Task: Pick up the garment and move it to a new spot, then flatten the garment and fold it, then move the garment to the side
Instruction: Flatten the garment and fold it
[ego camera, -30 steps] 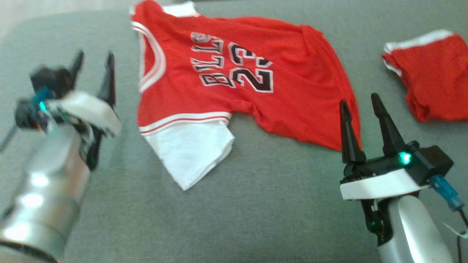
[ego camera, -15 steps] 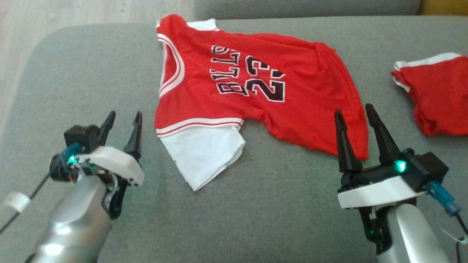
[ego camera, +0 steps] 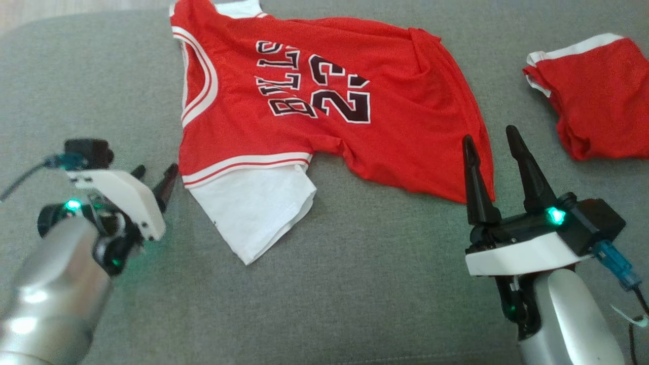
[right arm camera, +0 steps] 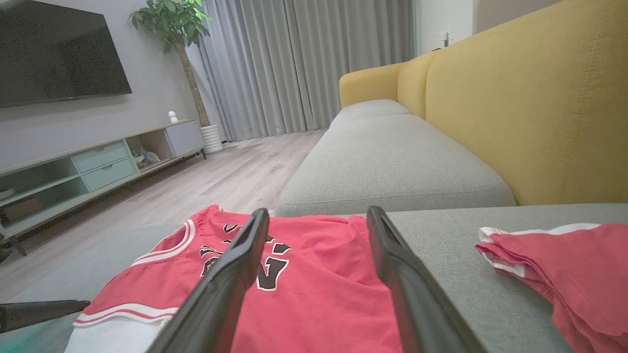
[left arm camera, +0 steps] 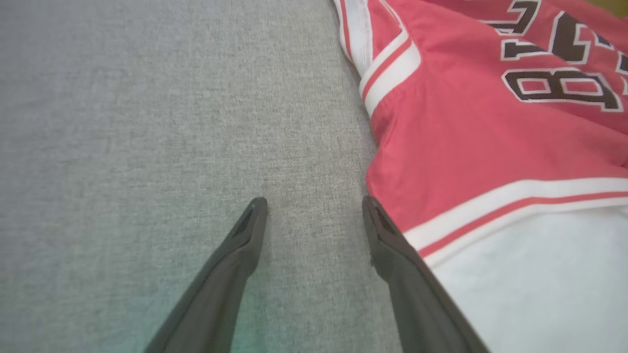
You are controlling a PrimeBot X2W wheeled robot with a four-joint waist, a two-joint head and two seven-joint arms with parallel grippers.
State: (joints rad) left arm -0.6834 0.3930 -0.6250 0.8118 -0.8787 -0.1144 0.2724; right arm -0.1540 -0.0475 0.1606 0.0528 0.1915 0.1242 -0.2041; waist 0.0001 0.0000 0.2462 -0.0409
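Note:
A red jersey [ego camera: 324, 101] with white trim, black lettering and a white sleeve [ego camera: 253, 213] lies spread but wrinkled on the grey cushion [ego camera: 355, 284]. My left gripper [ego camera: 154, 178] is open, tilted down just left of the sleeve's striped edge. In the left wrist view the jersey [left arm camera: 490, 147] lies beside the right fingertip of that gripper [left arm camera: 314, 206], which hovers over bare cushion. My right gripper [ego camera: 489, 139] stands open and empty at the jersey's near right hem. The right wrist view shows the jersey [right arm camera: 304, 289] beyond the open gripper [right arm camera: 318, 215].
A second red garment with white trim [ego camera: 598, 96] lies bunched at the right, also seen as red shorts [right arm camera: 564, 274]. A yellow sofa back [right arm camera: 515, 98] rises behind the cushions. Wooden floor [right arm camera: 221, 176], a TV cabinet [right arm camera: 88, 166] and a potted plant [right arm camera: 181, 29] stand beyond.
The head camera has shifted, so the whole scene sits differently. My left gripper has tipped downward and come closer to the jersey's sleeve edge. The right gripper has held its place.

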